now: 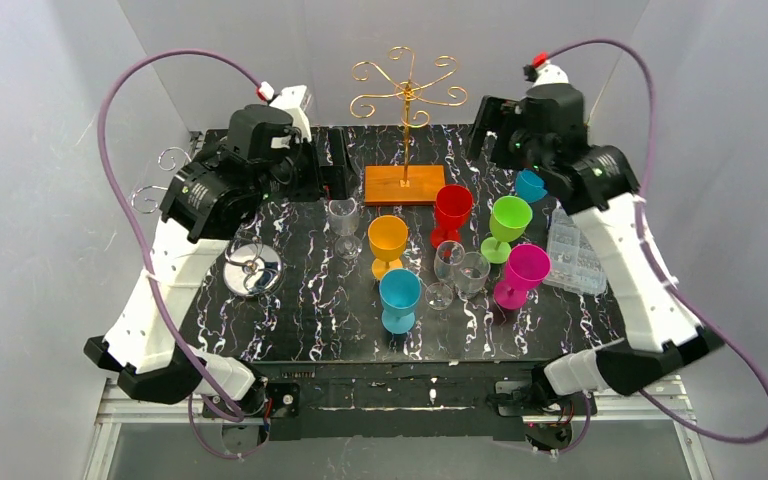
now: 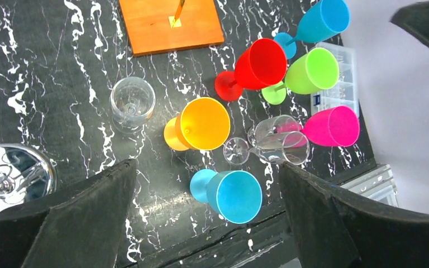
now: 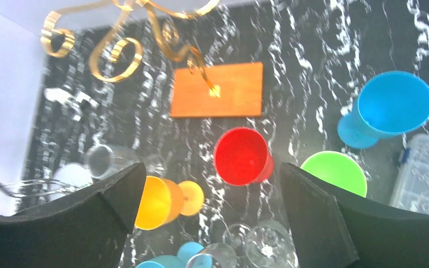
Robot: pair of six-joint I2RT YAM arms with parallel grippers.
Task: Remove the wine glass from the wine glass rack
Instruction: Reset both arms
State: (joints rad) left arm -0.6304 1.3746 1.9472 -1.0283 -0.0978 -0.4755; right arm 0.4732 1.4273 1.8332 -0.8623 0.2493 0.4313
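At far left, left gripper (image 2: 206, 167), fingers wide apart. At far right, right gripper (image 3: 212, 167), likewise. Between, wine glass rack (image 1: 404, 185).

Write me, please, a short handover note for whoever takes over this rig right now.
Left gripper: fingers open, empty, raised over the table.
Right gripper: fingers open, empty, up near the gold rack.
Rack: no glass hangs on it in any view.
Glasses: coloured ones, such as the red glass, stand on the table; clear glasses stand among them.
Done: removal, apparently.
Left: probably only retracting the arms.
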